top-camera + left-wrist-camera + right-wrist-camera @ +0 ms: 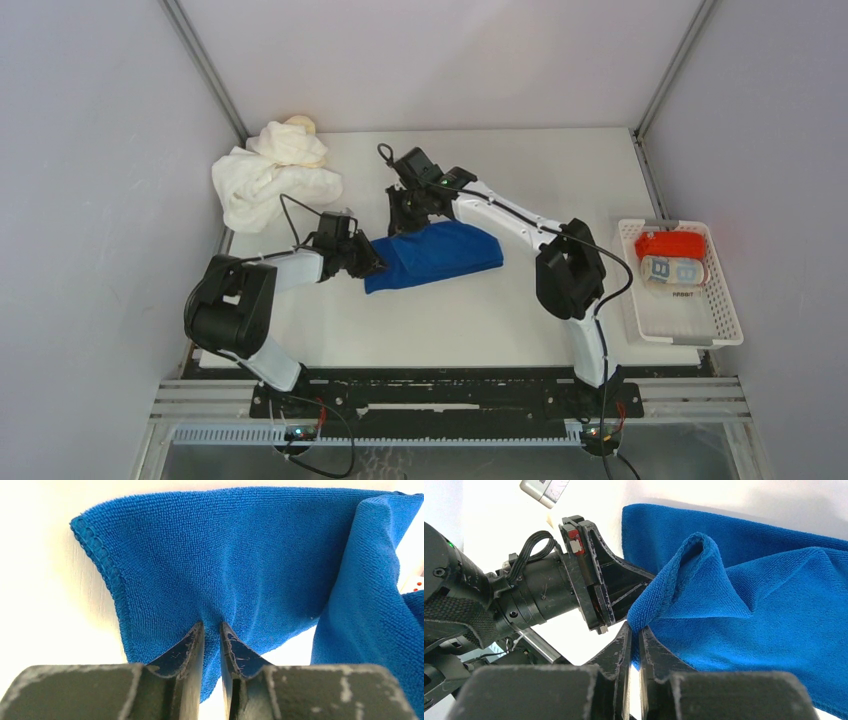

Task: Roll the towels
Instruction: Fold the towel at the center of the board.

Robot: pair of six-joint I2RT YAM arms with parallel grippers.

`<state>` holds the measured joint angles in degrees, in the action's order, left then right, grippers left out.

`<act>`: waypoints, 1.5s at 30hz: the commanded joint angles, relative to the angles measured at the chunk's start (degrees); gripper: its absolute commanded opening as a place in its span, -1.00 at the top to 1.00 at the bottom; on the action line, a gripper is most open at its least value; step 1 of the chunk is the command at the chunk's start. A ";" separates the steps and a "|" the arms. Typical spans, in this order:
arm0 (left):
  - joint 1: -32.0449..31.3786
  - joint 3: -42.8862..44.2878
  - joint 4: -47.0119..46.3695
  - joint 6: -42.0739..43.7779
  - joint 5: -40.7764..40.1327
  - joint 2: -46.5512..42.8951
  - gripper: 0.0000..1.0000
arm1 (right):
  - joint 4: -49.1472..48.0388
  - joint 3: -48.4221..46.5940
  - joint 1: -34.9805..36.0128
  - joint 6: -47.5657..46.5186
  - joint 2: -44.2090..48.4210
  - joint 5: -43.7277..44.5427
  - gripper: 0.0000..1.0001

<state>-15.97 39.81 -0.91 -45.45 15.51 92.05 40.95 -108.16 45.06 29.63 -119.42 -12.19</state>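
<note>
White table (470,310): left fingers (181,652) and right fingers (618,651) pinch blue towel (440,255), edges visible.

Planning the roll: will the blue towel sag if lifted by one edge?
Probably floppy: the blue towel drapes in soft folds where the right end effector pinches its hem. Likely not slippery: its looped terry sits pinched in the left end effector.

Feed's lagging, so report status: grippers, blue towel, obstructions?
Left gripper shut on blue towel, left end. Right gripper shut on a raised hem fold. Not yet rolled. White towels, basket well apart.
</note>
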 commanded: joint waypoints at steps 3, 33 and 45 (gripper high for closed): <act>-0.82 -0.39 5.11 1.70 -2.86 -1.09 0.52 | -2.98 -2.25 1.08 1.77 -2.51 -0.98 0.91; -0.59 -5.77 14.53 -2.52 -15.61 -19.24 -0.10 | -15.18 0.61 0.99 6.43 -5.33 -13.03 0.12; -0.87 -4.04 24.13 -1.08 -16.68 -33.79 -0.39 | -20.50 22.21 -6.49 -1.85 13.91 -9.83 0.02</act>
<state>-16.47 32.84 21.02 -47.42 -1.91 59.77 26.59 -92.38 43.22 31.20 -114.45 -23.07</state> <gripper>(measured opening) 0.683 0.484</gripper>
